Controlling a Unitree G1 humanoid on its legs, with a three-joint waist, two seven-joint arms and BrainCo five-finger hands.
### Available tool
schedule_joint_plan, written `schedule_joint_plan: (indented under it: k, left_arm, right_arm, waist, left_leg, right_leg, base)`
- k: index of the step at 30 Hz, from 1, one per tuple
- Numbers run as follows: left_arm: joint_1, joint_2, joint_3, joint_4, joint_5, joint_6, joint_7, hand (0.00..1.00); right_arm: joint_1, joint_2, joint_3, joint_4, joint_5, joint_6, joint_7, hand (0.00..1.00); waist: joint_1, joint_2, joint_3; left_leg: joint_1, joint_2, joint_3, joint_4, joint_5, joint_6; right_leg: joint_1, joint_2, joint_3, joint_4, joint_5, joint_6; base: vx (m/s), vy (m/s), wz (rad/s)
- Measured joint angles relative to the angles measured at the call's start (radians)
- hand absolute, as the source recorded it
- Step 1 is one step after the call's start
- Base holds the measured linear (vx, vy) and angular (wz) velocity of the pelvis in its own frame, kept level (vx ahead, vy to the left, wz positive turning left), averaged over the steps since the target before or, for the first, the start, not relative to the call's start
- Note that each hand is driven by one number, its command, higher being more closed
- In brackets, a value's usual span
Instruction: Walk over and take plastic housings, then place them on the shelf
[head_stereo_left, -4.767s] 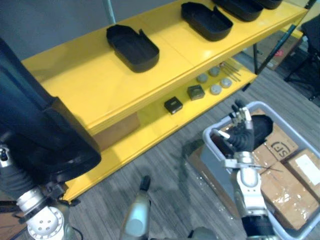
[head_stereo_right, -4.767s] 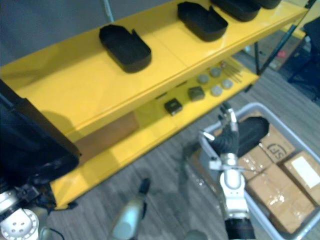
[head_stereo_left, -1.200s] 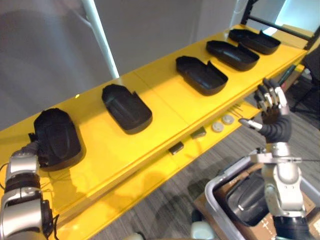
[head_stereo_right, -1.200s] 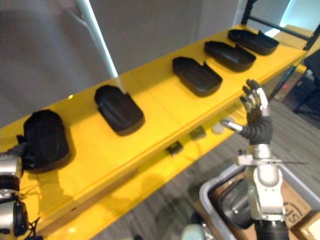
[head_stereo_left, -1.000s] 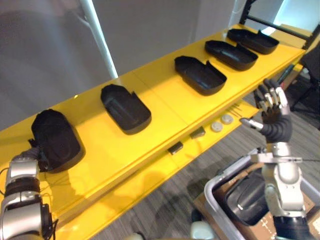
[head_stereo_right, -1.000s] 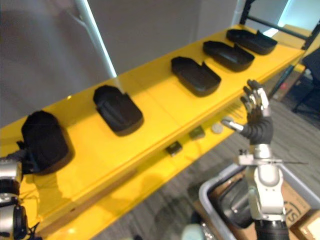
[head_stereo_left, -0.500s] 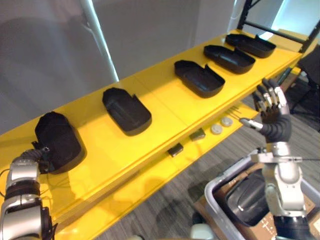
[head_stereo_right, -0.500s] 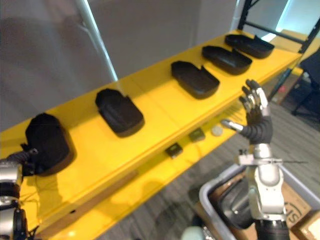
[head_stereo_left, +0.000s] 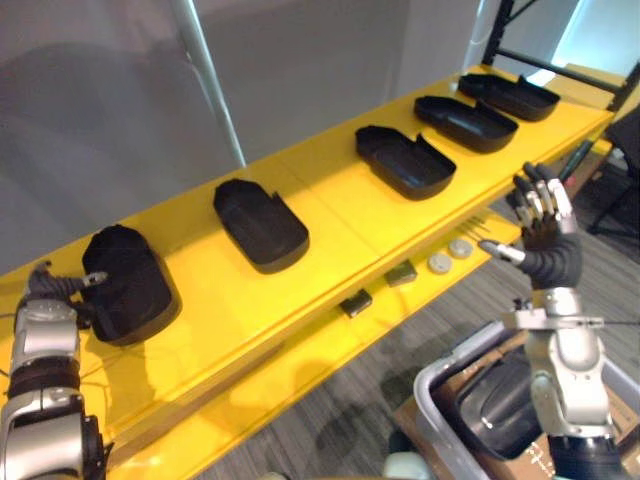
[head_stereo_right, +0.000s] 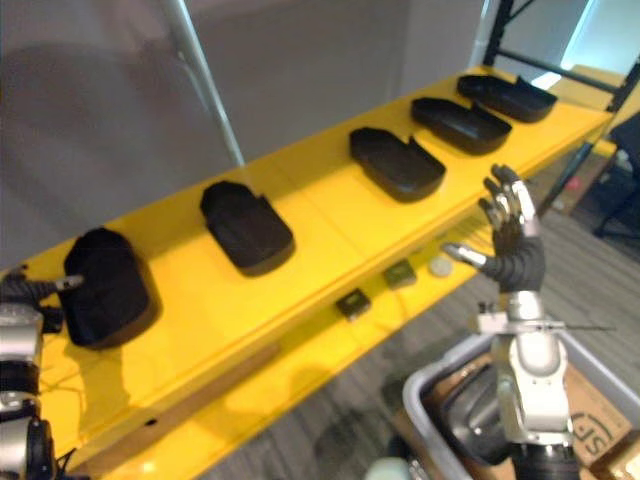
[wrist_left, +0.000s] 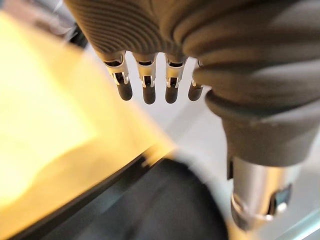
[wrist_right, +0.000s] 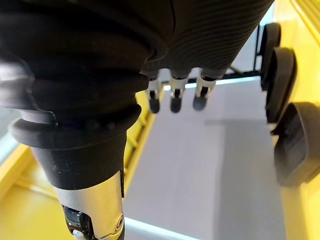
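Observation:
Several black plastic housings lie in a row on the yellow shelf (head_stereo_left: 330, 215). The leftmost housing (head_stereo_left: 130, 288) rests flat near the shelf's left end, also seen as a dark shape (wrist_left: 165, 205) past my left fingers. My left hand (head_stereo_left: 52, 285) is open just to its left, fingers straight, not gripping it. My right hand (head_stereo_left: 540, 215) is raised and open in front of the shelf edge, holding nothing. Its fingers (wrist_right: 172, 100) point along the shelf toward the far housings (wrist_right: 295, 145). Another housing (head_stereo_left: 495, 405) lies in the grey bin (head_stereo_left: 440, 375) below.
The other housings (head_stereo_left: 262, 225), (head_stereo_left: 405, 160), (head_stereo_left: 465, 108) are spaced along the shelf top. The lower shelf holds small dark blocks (head_stereo_left: 355, 302) and grey discs (head_stereo_left: 440, 263). Cardboard boxes (head_stereo_right: 590, 420) sit in the bin. Grey wood-plank floor lies between shelf and bin.
My left hand has let go of the leftmost housing, straightened its fingers and drawn back slightly to the left. The right hand has stayed raised and open.

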Motion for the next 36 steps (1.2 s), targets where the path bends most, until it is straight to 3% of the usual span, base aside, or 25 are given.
schedule_joint_plan:
  k: [4, 6, 10, 12, 17, 21, 25, 30, 36]
  left_arm:
    - [0.065, 0.000, 0.101, -0.214, 0.002, -0.086, 0.136, 0.00]
    - [0.094, 0.000, 0.151, -0.333, 0.003, -0.159, 0.224, 0.00]
    - [0.145, -0.012, 0.224, -0.540, 0.003, -0.277, 0.325, 0.00]
    - [0.175, -0.060, 0.260, -0.640, -0.002, -0.351, 0.369, 0.00]
    - [0.361, -0.335, 0.321, -0.930, -0.153, -0.565, 0.431, 0.00]
    - [0.509, -0.544, 0.309, -1.089, -0.164, -0.682, 0.442, 0.00]
    - [0.615, -0.620, 0.237, -1.135, -0.163, -0.704, 0.440, 0.00]
    - [0.713, -0.718, 0.147, -1.148, -0.167, -0.727, 0.382, 0.00]
    - [0.715, -0.718, 0.122, -1.167, -0.206, -0.771, 0.353, 0.00]
  right_arm:
    - [0.044, 0.006, -0.007, 0.000, 0.000, -0.011, 0.000, 0.00]
    - [0.059, 0.020, -0.022, -0.001, 0.000, -0.019, 0.000, 0.00]
    - [0.078, 0.063, -0.041, -0.005, 0.000, -0.031, -0.001, 0.00]
    - [0.086, 0.082, -0.047, -0.013, 0.000, -0.039, -0.003, 0.00]
    - [0.127, 0.181, -0.052, -0.041, 0.020, -0.035, -0.001, 0.00]
    - [0.158, 0.265, -0.065, -0.084, 0.017, -0.033, -0.023, 0.00]
    - [0.167, 0.326, -0.064, -0.091, 0.002, -0.038, -0.080, 0.00]
    - [0.174, 0.356, -0.013, -0.091, -0.013, -0.039, -0.154, 0.00]
    - [0.171, 0.361, 0.019, -0.089, -0.041, -0.044, -0.199, 0.00]
  waist:
    - [0.001, 0.004, -0.005]
    - [0.006, 0.012, -0.012]
    - [0.010, 0.018, -0.037]
    - [0.021, 0.023, -0.048]
    - [0.027, 0.022, -0.073]
    - [0.052, 0.005, -0.068]
    - [0.059, -0.021, -0.067]
    - [0.107, -0.050, -0.050]
    - [0.106, -0.078, -0.019]
  left_leg:
    - [0.016, -0.007, -0.001, -0.040, 0.019, -0.002]
    - [0.034, -0.015, -0.001, -0.081, 0.042, -0.003]
    - [0.052, -0.020, -0.008, -0.137, 0.074, -0.006]
    - [0.065, -0.022, -0.008, -0.155, 0.083, -0.007]
    - [0.090, -0.026, -0.019, -0.190, 0.097, -0.008]
    - [0.102, -0.030, -0.024, -0.207, 0.109, -0.008]
    - [0.104, -0.032, -0.062, -0.222, 0.119, -0.010]
    - [0.109, -0.033, -0.079, -0.239, 0.132, -0.011]
    - [0.096, -0.034, -0.103, -0.230, 0.128, -0.010]
  right_leg:
    - [0.006, -0.001, -0.004, -0.005, 0.000, 0.000]
    - [0.007, -0.002, -0.009, -0.005, 0.000, 0.000]
    - [0.009, 0.001, -0.025, -0.009, -0.002, -0.002]
    - [0.013, 0.002, -0.026, -0.010, -0.002, -0.002]
    - [0.044, 0.002, -0.050, -0.024, -0.006, -0.003]
    - [0.051, 0.002, -0.057, -0.024, -0.009, -0.002]
    - [0.073, -0.004, -0.098, -0.023, -0.026, -0.001]
    - [0.076, -0.002, -0.116, -0.020, -0.031, 0.001]
    - [0.076, -0.002, -0.132, -0.017, -0.032, 0.001]
  base:
    - [0.00, -0.002, 0.01]
    - [0.00, -0.011, 0.05]
    - [0.00, -0.028, 0.08]
    - [0.00, 0.000, 0.00]
    - [-0.02, -0.012, 0.08]
    - [-0.01, -0.007, 0.04]
    - [-0.02, -0.012, 0.29]
    - [0.01, -0.002, 0.09]
    - [0.03, 0.006, 0.09]
